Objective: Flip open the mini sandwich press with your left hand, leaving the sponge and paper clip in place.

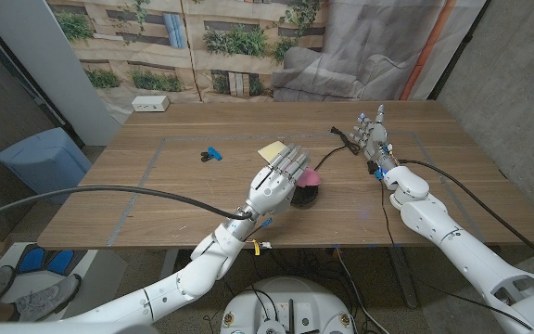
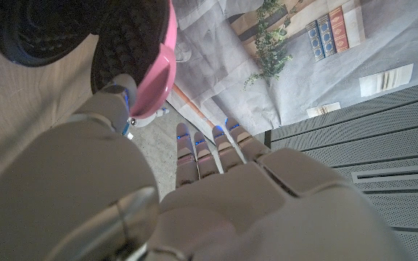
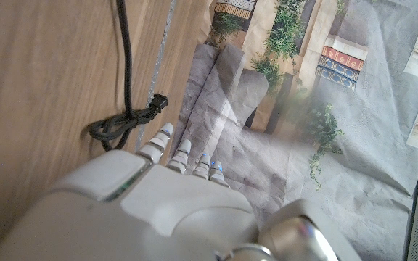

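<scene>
1. Mini sandwich press (image 1: pixel 306 186) stood near the middle of the wooden table (image 1: pixel 156 199), pink lid raised and tilted back, black base beneath it; in the left wrist view, pink lid edge (image 2: pixel 158 69) seen beside dark ribbed plates.
2. Left hand (image 1: pixel 278 180) was held just beside the press on its left, fingers (image 1: pixel 292 161) straight and close together, reaching up past the lid; thumb tip (image 2: pixel 115 90) lay at the pink lid's edge in the left wrist view, but nothing was gripped.
3. Yellow sponge (image 1: pixel 270 149) lay just behind the left hand's fingertips, farther from the robot, partly hidden.
4. Blue and black paper clip (image 1: pixel 210 155) lay to the left of the sponge, well apart from the press.
5. Black power cord (image 1: pixel 343 141) ran from the press toward the right, with a knotted bundle (image 3: pixel 122 123) on the wood.
6. Right hand (image 1: pixel 375 141) stood at the table's right side, fingers straight and slightly spread, holding nothing, close to the cord bundle.
7. White box (image 1: pixel 150 104) sat at the far left edge of the table.
</scene>
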{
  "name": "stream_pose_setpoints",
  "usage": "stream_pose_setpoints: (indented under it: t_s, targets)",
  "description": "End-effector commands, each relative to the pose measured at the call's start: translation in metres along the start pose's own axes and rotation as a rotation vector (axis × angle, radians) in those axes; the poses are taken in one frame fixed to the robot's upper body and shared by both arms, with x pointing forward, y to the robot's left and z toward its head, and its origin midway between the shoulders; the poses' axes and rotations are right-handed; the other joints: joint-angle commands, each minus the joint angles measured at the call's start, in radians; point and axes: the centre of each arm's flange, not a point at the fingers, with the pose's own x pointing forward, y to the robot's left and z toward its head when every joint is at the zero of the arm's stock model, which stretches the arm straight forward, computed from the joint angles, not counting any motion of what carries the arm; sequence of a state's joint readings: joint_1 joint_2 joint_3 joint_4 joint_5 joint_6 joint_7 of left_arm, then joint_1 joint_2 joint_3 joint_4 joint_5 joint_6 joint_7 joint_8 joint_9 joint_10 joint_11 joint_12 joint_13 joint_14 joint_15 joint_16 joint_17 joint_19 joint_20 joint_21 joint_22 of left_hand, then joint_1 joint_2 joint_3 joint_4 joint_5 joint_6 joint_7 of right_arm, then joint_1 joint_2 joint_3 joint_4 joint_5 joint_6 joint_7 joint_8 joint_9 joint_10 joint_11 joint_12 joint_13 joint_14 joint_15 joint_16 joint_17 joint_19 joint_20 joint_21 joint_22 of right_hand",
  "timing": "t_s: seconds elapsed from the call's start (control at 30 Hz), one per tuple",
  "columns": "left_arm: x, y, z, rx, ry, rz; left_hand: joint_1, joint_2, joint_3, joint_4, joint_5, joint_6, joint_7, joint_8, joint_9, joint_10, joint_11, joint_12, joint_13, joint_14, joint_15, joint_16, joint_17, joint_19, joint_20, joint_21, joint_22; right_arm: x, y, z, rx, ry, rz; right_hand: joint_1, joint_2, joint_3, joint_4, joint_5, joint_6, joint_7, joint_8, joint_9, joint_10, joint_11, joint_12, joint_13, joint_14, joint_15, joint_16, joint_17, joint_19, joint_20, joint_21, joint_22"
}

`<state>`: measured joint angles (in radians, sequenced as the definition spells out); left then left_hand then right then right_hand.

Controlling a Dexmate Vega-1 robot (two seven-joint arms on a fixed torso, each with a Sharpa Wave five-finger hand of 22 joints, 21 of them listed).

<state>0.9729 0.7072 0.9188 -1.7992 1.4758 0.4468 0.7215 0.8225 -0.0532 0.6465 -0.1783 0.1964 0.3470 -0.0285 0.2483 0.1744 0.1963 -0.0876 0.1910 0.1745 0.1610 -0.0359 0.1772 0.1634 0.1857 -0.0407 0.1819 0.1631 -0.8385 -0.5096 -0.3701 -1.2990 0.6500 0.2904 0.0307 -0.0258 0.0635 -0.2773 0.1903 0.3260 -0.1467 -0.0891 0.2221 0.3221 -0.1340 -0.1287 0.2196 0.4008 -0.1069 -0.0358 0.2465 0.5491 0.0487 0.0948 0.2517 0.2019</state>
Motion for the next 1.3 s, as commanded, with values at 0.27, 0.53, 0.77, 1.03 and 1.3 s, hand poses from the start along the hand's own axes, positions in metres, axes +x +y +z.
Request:
stream_pose_setpoints:
  t_s: [0.27,0.53,0.77,1.03,1.3]
  targets:
    - [0.019,-0.003,-0.008,0.013,-0.014,0.031,0.014,0.001,-0.009,0.001,0.004,0.009,-0.001,-0.004,0.005,0.005,-0.004,-0.004,0.001,0.005,-0.029,0.0,0.002,0.006,-0.055,0.001,0.001,0.0,0.0,0.0,0.0,0.001,0.0,0.003,0.09,-0.005,-0.001,0.005,-0.006,0.002,0.004,0.006,-0.007,0.004,0.005,0.005,-0.01,-0.02,0.003,0.004,0.002,0.009,0.004,0.004]
    - [0.029,-0.001,-0.014,0.007,-0.021,0.04,0.016,0.002,-0.014,0.001,0.004,0.011,-0.003,-0.005,0.005,0.006,-0.004,-0.005,0.001,0.006,-0.028,0.0,0.002,0.008,-0.054,0.002,0.001,0.0,0.0,0.0,0.0,0.001,0.0,0.003,0.09,-0.005,-0.001,0.005,-0.006,0.001,0.004,0.006,-0.008,0.004,0.005,0.005,-0.01,-0.019,0.003,0.004,0.002,0.009,0.004,0.004]
    - [0.04,0.001,-0.02,0.022,-0.02,0.054,0.018,0.004,-0.02,0.001,0.004,0.018,-0.006,-0.005,0.005,0.008,-0.005,-0.004,0.001,0.007,-0.03,0.0,0.002,0.011,-0.054,0.003,0.001,0.0,0.0,0.0,0.0,0.001,0.0,0.003,0.09,-0.005,-0.001,0.006,-0.006,0.0,0.004,0.006,-0.007,0.005,0.006,0.005,-0.01,-0.019,0.003,0.004,0.002,0.009,0.004,0.004]
    - [0.055,0.0,-0.018,0.021,-0.032,0.063,0.021,0.006,-0.025,0.001,0.004,0.025,-0.008,-0.004,0.005,0.009,-0.007,-0.005,0.001,0.01,-0.031,0.0,0.002,0.013,-0.053,0.003,0.001,0.0,0.0,0.0,0.0,0.001,0.0,0.003,0.09,-0.005,-0.001,0.005,-0.005,-0.001,0.004,0.006,-0.008,0.004,0.005,0.005,-0.009,-0.021,0.003,0.004,0.003,0.008,0.005,0.004]
    - [0.066,-0.005,-0.012,0.025,-0.063,0.041,0.023,0.007,-0.029,0.001,0.004,0.027,-0.009,-0.006,0.005,0.009,-0.003,-0.005,0.001,0.012,-0.031,0.0,0.002,0.015,-0.056,0.003,0.001,0.0,0.0,0.0,0.0,0.001,0.0,0.003,0.09,-0.005,-0.001,0.006,-0.006,0.001,0.004,0.006,-0.007,0.004,0.006,0.005,-0.009,-0.019,0.003,0.004,0.002,0.009,0.004,0.004]
